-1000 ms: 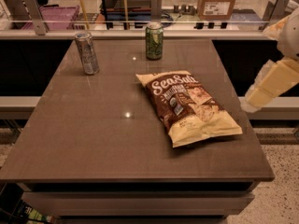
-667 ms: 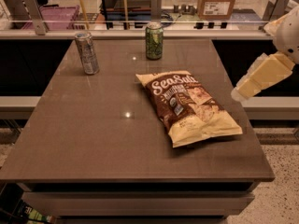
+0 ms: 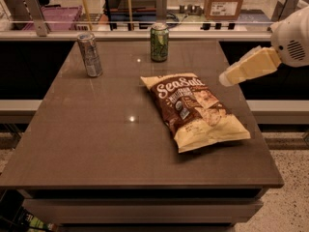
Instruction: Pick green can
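Observation:
The green can (image 3: 159, 42) stands upright near the far edge of the brown table (image 3: 96, 129), at its middle. It has a green body with pale mottled print and a silver top rim. My gripper (image 3: 227, 77) comes in from the right on a white arm. It hangs in the air over the table's right edge, to the right of the can and nearer than it. It holds nothing that I can see.
A taller, slimmer silver-grey can (image 3: 90, 54) stands at the far left. A brown and cream chip bag (image 3: 193, 108) lies flat right of centre, between my gripper and the table's middle. A glass rail (image 3: 145, 28) with clutter behind runs along the far edge.
My gripper has moved left toward the table, from beside the right edge to just over it. The cans and the bag have not moved.

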You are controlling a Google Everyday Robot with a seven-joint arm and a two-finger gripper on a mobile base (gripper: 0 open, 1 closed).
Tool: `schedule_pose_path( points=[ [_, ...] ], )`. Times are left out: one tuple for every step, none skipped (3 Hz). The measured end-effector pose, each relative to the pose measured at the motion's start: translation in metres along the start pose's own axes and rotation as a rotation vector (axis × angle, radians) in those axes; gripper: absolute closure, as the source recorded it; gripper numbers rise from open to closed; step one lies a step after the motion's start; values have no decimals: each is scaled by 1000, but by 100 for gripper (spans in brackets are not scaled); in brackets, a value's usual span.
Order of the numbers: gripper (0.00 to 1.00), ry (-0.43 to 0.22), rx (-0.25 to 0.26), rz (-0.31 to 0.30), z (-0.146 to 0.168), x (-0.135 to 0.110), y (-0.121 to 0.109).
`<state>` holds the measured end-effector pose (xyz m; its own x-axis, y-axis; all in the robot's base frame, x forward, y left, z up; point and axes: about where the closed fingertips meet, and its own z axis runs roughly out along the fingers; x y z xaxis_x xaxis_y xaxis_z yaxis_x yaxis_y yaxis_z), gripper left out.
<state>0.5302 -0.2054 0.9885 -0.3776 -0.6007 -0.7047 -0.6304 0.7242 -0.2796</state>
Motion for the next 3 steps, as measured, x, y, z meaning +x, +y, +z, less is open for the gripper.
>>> schedule_pose_path(
  points=[
    [0, -89, 45, 107, 18, -8, 5],
    [0, -170, 82, 160, 36, -26, 11],
    [0, -170, 82, 160, 36, -26, 11]
  ],
)
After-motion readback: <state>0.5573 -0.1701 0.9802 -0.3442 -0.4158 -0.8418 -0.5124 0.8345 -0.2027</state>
